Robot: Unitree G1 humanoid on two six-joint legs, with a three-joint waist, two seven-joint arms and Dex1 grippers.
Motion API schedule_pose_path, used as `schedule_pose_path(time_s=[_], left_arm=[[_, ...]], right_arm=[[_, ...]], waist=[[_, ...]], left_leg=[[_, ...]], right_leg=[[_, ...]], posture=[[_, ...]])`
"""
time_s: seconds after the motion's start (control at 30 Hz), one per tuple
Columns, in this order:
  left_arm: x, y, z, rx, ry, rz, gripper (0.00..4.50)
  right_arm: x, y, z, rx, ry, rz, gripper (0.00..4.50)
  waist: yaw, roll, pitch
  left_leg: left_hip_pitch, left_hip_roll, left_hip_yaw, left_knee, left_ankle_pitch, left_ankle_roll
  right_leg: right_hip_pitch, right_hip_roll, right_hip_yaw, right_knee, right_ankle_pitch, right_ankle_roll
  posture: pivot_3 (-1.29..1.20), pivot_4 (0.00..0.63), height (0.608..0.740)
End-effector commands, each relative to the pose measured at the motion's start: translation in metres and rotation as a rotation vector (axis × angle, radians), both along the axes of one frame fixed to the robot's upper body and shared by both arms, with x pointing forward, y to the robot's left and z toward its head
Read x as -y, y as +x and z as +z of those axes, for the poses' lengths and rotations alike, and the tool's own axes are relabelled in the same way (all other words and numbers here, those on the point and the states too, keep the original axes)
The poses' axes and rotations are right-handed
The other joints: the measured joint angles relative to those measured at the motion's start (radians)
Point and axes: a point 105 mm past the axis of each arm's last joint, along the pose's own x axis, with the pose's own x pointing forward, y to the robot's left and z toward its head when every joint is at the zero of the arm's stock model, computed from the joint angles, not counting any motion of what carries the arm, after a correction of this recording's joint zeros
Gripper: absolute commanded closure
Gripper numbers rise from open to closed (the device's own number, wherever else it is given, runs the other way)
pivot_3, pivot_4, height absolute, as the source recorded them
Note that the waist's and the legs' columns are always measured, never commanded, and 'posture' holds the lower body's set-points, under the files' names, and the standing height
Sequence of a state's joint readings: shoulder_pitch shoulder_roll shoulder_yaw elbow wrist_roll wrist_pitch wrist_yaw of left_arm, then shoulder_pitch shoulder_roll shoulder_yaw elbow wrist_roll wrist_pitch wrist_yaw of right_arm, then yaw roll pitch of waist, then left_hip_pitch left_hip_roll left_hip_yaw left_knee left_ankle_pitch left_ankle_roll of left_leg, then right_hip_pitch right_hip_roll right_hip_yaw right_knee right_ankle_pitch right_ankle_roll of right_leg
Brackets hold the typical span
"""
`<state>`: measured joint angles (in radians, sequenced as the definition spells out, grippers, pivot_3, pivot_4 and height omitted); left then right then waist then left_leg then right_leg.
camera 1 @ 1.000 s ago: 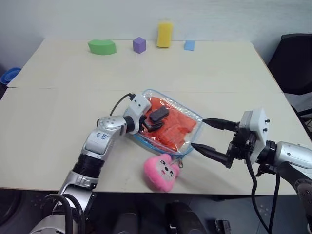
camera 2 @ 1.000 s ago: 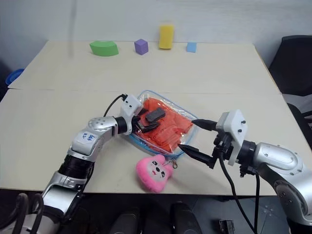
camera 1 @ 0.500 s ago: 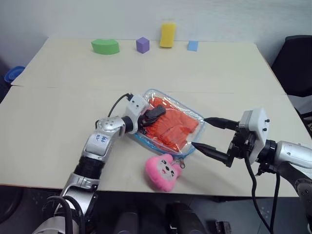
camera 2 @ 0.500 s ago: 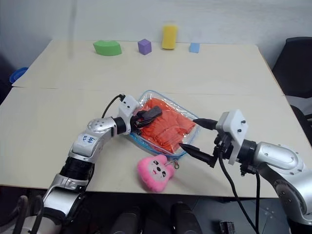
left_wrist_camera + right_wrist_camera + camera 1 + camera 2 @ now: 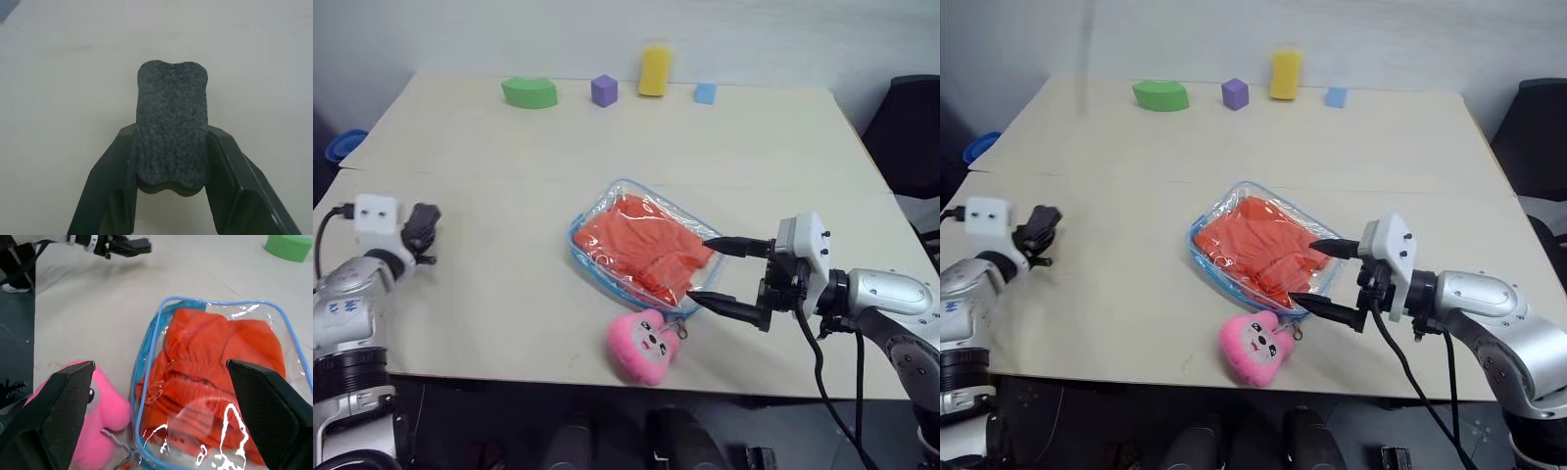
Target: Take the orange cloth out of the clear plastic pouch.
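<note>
- The orange cloth [image 5: 646,247] lies crumpled inside the clear plastic pouch [image 5: 590,261], near the middle of the head views; a gathered seam runs across its folds.
- The pouch lies flat on the table [image 5: 705,157], glossy, with rounded corners and light blue edging.
- A pink plush charm [image 5: 645,345] lies just below it, near the table's front edge.
- The right gripper [image 5: 712,269], centre-right, is spread wide at the pouch's right corner, grasping nothing.
- The left gripper [image 5: 419,228], far left, holds a dark grey block; how far its fingers are parted I cannot tell.

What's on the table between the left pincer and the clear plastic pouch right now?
Nothing: bare table runs from the left pincer to the clear plastic pouch, as the left eye view shows.
</note>
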<state>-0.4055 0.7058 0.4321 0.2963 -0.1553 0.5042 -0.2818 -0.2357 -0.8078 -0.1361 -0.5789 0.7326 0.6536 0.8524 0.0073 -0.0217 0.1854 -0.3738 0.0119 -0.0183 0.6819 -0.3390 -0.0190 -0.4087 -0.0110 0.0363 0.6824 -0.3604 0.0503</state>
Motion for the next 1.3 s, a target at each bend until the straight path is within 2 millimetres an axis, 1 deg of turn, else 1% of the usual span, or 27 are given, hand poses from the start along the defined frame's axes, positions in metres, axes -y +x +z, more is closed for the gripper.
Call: schedule_pose_path(time_s=[0.03,0.1,0.13,0.23,0.3,0.37,0.4,0.43,0.47,0.53,0.57,0.6,0.63,0.67,0.7,0.77,0.8,0.9,0.97,1.13,1.2,1.23,1.27,1.3], left_arm=[[-0.003,-0.003,0.009,0.049,0.027,0.028,1.82],[-0.003,-0.004,0.007,0.049,0.025,0.035,1.17],[-0.004,-0.004,0.006,0.046,0.022,0.044,0.91],[-0.002,-0.001,0.004,0.033,0.025,0.045,0.01],[0.005,0.001,0.012,0.05,0.015,0.011,0.01],[0.011,0.002,0.03,0.088,0.044,-0.039,0.01],[0.016,0.003,0.036,0.095,0.081,-0.078,0.01],[0.026,0.005,0.041,0.097,0.131,-0.148,0.01],[0.042,0.007,0.045,0.097,0.176,-0.243,0.01],[0.084,0.011,0.053,0.108,0.266,-0.494,0.01],[0.107,0.009,0.055,0.111,0.325,-0.636,0.01],[0.125,0.005,0.056,0.109,0.377,-0.75,0.01],[0.141,0.0,0.054,0.098,0.451,-0.867,0.01],[0.149,-0.004,0.051,0.089,0.499,-0.938,0.01],[0.16,-0.01,0.044,0.058,0.626,-1.044,0.01],[0.168,-0.011,0.026,-0.025,0.865,-1.192,0.01],[0.173,-0.009,0.021,-0.045,0.937,-1.251,0.01],[0.184,0.002,0.015,-0.045,1.049,-1.355,0.01],[0.191,0.009,0.012,-0.034,1.102,-1.407,0.01],[0.208,0.02,0.007,0.026,1.121,-1.469,0.01],[0.213,0.023,0.009,0.063,1.123,-1.478,0.01],[0.215,0.025,0.01,0.079,1.112,-1.479,0.39],[0.217,0.026,0.012,0.091,1.103,-1.479,0.57],[0.217,0.027,0.013,0.095,1.1,-1.478,0.92]], right_arm=[[-0.003,0.001,0.003,0.025,-0.015,0.042,0.0],[-0.004,0.002,0.006,0.012,0.003,0.052,0.0],[-0.004,0.002,0.008,0.002,0.017,0.057,0.0],[-0.005,0.001,0.007,-0.011,0.023,0.066,0.0],[-0.006,0.001,0.006,-0.01,0.015,0.065,0.0],[-0.005,0.002,0.007,-0.016,0.027,0.048,0.0],[-0.004,0.002,0.007,-0.03,0.044,0.035,0.0],[-0.003,0.002,0.007,-0.043,0.065,0.02,0.0],[-0.002,0.001,0.006,-0.053,0.076,0.007,0.0],[-0.002,-0.003,0.0,-0.063,0.065,0.001,0.0],[-0.003,-0.006,-0.002,-0.066,0.053,0.001,0.0],[-0.003,-0.008,-0.004,-0.067,0.043,0.002,0.0],[-0.002,-0.01,-0.006,-0.067,0.03,0.002,0.0],[-0.002,-0.011,-0.007,-0.067,0.022,0.003,0.0],[0.0,-0.012,-0.008,-0.064,0.007,0.003,0.0],[0.004,-0.011,-0.006,-0.059,0.004,-0.014,0.0],[0.006,-0.011,-0.004,-0.055,0.011,-0.023,0.0],[0.01,-0.01,0.0,-0.047,0.024,-0.047,0.0],[0.01,-0.012,-0.002,-0.049,0.02,-0.056,0.0],[0.009,-0.02,-0.007,-0.057,0.0,-0.055,0.0],[0.011,-0.021,-0.008,-0.057,-0.013,-0.066,0.0],[0.012,-0.021,-0.008,-0.056,-0.019,-0.07,0.0],[0.013,-0.022,-0.008,-0.054,-0.024,-0.072,0.0],[0.014,-0.022,-0.008,-0.053,-0.025,-0.073,0.0]], waist=[[0.009,-0.001,0.0],[0.012,-0.001,-0.001],[0.012,-0.001,-0.001],[0.011,-0.001,-0.001],[0.011,-0.001,-0.001],[0.009,-0.001,-0.001],[0.007,-0.001,-0.001],[0.005,-0.001,-0.001],[0.004,-0.001,-0.001],[0.005,-0.001,-0.001],[0.008,-0.001,-0.001],[0.01,-0.001,-0.001],[0.01,-0.001,-0.001],[0.009,-0.001,-0.001],[0.007,-0.001,-0.001],[-0.005,-0.001,-0.001],[-0.008,-0.001,-0.001],[-0.01,-0.001,-0.001],[-0.01,-0.001,-0.001],[-0.009,-0.001,0.0],[-0.008,-0.001,0.0],[-0.007,-0.001,0.0],[-0.007,-0.001,-0.001],[-0.007,-0.001,0.0]], left_leg=[[0.0,0.0,0.0,0.0,0.0,0.0],[-0.001,-0.001,0.0,0.0,0.0,0.0],[-0.001,-0.001,0.0,0.0,0.0,0.0],[-0.001,0.0,0.0,0.0,0.0,0.0],[-0.001,0.0,0.0,0.0,0.0,0.0],[-0.001,0.0,0.0,0.0,0.0,0.0],[-0.001,0.0,0.0,0.0,0.0,0.0],[-0.001,0.0,0.0,0.0,0.0,0.0],[-0.001,0.0,0.0,0.0,0.0,0.0],[-0.001,0.0,0.0,-0.001,0.0,0.0],[-0.001,0.0,0.0,-0.001,0.0,0.0],[-0.001,0.0,0.0,-0.001,0.0,0.0],[-0.001,0.0,0.0,-0.001,0.0,-0.001],[-0.001,0.0,0.0,-0.001,0.0,-0.001],[-0.001,0.0,0.001,-0.001,0.001,-0.003],[-0.001,0.0,0.001,-0.002,0.001,-0.003],[-0.001,0.0,0.001,-0.002,0.001,-0.003],[0.0,0.0,0.001,-0.002,0.0,0.0],[0.0,0.0,0.001,-0.001,0.0,0.001],[-0.002,0.0,0.002,-0.001,-0.001,0.002],[-0.002,0.0,0.002,0.0,-0.001,0.002],[-0.002,0.0,0.002,0.001,-0.001,0.002],[-0.002,0.0,0.002,0.001,-0.001,0.002],[-0.002,0.0,0.002,0.001,-0.001,0.002]], right_leg=[[0.0,0.0,0.0,0.0,0.0,0.0],[0.0,-0.001,0.0,-0.001,0.0,0.0],[0.0,-0.001,0.0,-0.001,0.0,0.0],[-0.001,0.0,0.0,0.0,0.0,0.0],[-0.001,0.0,0.0,0.0,0.0,0.0],[-0.001,0.0,0.0,0.0,0.0,0.0],[-0.001,0.0,0.0,0.0,0.0,0.0],[-0.001,0.0,0.0,0.0,0.0,0.0],[-0.001,0.0,0.0,0.0,0.0,0.0],[-0.001,0.0,0.0,0.0,0.0,0.0],[-0.001,0.0,0.0,-0.001,0.0,0.0],[0.0,0.0,0.0,-0.001,0.0,0.0],[0.0,0.0,0.0,-0.001,0.0,0.0],[0.0,0.0,0.0,-0.002,0.0,0.0],[0.0,0.0,0.0,-0.002,0.0,0.0],[0.0,0.0,0.001,-0.002,0.0,0.0],[-0.001,0.001,0.001,-0.002,0.0,0.0],[0.0,0.002,0.001,0.0,0.0,0.0],[0.0,0.002,0.001,0.0,0.0,0.0],[-0.002,0.002,0.001,-0.001,0.0,0.0],[-0.001,0.002,0.001,-0.001,0.0,0.0],[-0.001,0.002,0.001,-0.001,0.0,0.0],[-0.001,0.002,0.001,0.0,0.0,0.0],[-0.001,0.002,0.001,0.0,0.0,0.0]], posture=[[0.0,0.15,0.74],[0.0,0.15,0.74],[0.0,0.15,0.74],[0.0,0.15,0.74],[0.0,0.15,0.74],[0.0,0.15,0.74],[0.0,0.15,0.74],[0.0,0.15,0.74],[0.0,0.15,0.74],[0.0,0.15,0.74],[0.0,0.15,0.74],[0.0,0.15,0.74],[0.0,0.15,0.74],[0.0,0.15,0.74],[0.0,0.15,0.74],[0.0,0.15,0.74],[0.0,0.15,0.74],[0.0,0.15,0.74],[0.0,0.15,0.74],[0.0,0.15,0.74],[0.0,0.15,0.74],[0.0,0.15,0.74],[0.0,0.15,0.74],[0.0,0.15,0.74]])
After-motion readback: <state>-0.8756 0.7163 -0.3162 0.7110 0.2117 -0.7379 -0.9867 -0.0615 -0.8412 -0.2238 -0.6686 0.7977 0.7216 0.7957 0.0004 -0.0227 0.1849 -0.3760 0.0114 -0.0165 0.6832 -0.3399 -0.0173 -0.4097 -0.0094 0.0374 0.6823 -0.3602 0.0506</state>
